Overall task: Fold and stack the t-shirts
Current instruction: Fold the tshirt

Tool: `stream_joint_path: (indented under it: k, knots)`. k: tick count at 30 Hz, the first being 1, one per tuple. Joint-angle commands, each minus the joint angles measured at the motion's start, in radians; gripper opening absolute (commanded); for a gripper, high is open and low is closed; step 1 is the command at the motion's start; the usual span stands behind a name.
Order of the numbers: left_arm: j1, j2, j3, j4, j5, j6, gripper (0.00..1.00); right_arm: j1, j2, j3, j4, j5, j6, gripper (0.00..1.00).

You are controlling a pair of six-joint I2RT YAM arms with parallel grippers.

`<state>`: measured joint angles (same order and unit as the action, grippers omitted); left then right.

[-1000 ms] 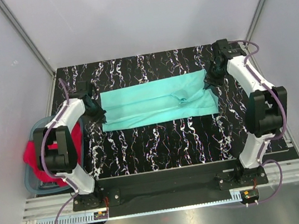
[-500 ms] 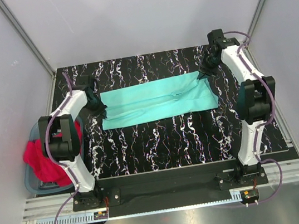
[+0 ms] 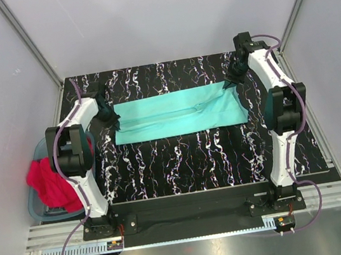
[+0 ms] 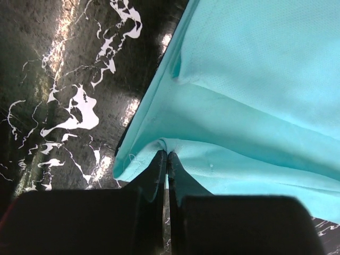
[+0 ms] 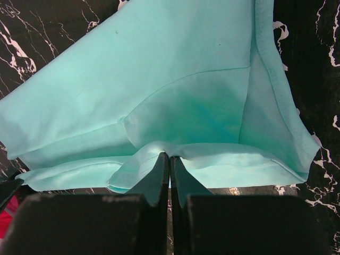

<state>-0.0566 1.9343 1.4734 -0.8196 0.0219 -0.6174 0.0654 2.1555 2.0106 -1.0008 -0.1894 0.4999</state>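
Pinching green shirt [image 3: 178, 115] ends in clenched left gripper [image 4: 167, 155] and right gripper [image 5: 169, 156]; dragged farther back, taut, probably smoothing the fold.

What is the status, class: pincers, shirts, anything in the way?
Left pincer shut on green t-shirt, left end; right pincer shut on its right end. Red t-shirt in tub. No obstruction seen.

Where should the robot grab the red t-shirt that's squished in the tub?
Pinch a raised fold at the top of the red t-shirt, coming straight down from above. It lies crumpled in a heap in the blue-grey tub, so no hem or sleeve shows, and the tub's walls likely block a sideways reach.
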Motion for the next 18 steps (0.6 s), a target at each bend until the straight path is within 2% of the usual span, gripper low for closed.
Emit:
stream_joint_path:
  k: [1, 14, 18]
  knots:
    - [0.012, 0.012, 0.041, 0.002, -0.011, 0.008, 0.02, -0.004, 0.015, 0.057, -0.016, -0.012, -0.021, 0.0]
    - [0.02, -0.001, 0.054, 0.008, 0.006, -0.008, 0.0, -0.015, -0.005, 0.112, -0.032, -0.024, 0.005, 0.0]
    - [0.02, 0.035, 0.102, -0.006, 0.015, -0.008, 0.0, -0.018, 0.032, 0.134, -0.031, -0.035, 0.012, 0.0]
